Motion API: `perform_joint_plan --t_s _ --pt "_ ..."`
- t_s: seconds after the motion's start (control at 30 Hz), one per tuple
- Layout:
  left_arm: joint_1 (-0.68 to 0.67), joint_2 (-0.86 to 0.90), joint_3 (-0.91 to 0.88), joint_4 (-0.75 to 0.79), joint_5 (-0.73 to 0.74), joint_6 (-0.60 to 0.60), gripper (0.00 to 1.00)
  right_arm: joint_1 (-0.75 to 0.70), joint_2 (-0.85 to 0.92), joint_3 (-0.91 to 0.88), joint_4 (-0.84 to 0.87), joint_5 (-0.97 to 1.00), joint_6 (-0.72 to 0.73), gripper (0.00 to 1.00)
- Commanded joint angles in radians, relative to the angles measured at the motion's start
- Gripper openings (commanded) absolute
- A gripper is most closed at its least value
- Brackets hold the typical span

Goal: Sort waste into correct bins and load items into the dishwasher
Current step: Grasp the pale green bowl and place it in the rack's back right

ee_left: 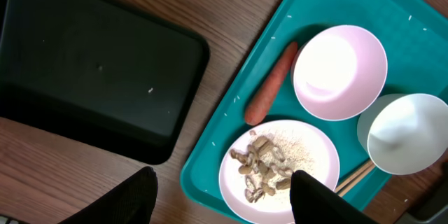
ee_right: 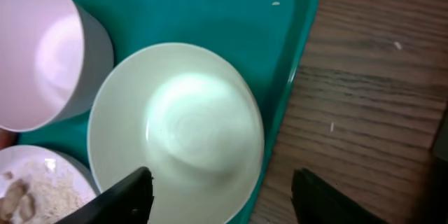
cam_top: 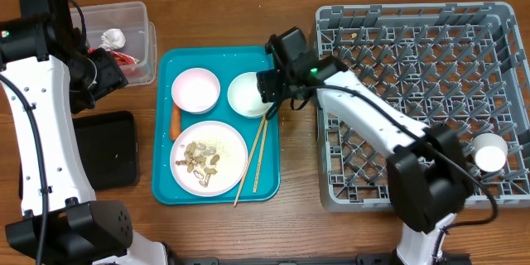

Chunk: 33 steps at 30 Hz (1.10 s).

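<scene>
Risk, as I judge it: the right gripper [ee_right: 220, 182], fingers spread and empty above the pale bowl [ee_right: 182, 129], may pinch the thin smooth rim off-centre and let it slip or tip, or nudge the pink bowl [ee_right: 42, 49] just beside it and the chopsticks [cam_top: 252, 159] near its edge. Bowl is round, glossy, off-white, upright, empty, in the teal tray [ee_right: 210, 7] corner nearest the dish rack [cam_top: 414, 91]. Left gripper [ee_left: 222, 182] likewise spread, holding nothing.

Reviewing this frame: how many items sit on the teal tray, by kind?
Bowls: 2, pinkish bowl and white bowl
Plate with peanut shells: 1
Carrot: 1
Chopsticks: 2
Total: 6
</scene>
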Motion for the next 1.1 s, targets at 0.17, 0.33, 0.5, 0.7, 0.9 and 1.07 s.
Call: perform_joint_plan --t_s 0.17,0.33,0.5,0.7,0.9,1.07 --pt "-0.003 -0.006 0.015 -0.003 0.011 -0.018 0.63 0.006 0.089 0.015 -0.002 0.027 0.064 0.37" --pt "-0.003 -0.006 0.015 -0.003 0.011 -0.018 0.63 0.006 0.095 0.015 -0.002 0.027 0.074 0.18" --pt "-0.003 -0.006 0.015 -0.002 0.01 -0.018 0.63 -0.006 0.076 0.027 -0.002 0.028 0.077 0.04" --pt "-0.003 -0.006 0.015 -0.001 0.004 -0.018 0.64 -0.066 -0.077 0.153 -0.114 0.166 0.038 0.04" --pt "-0.003 -0.006 0.015 0.007 0.003 -0.018 0.64 -0.176 -0.312 0.216 -0.272 0.603 -0.011 0.04" --pt "-0.003 -0.006 0.015 0.011 0.004 -0.018 0.64 -0.33 -0.36 0.216 -0.364 1.024 0.034 0.04"
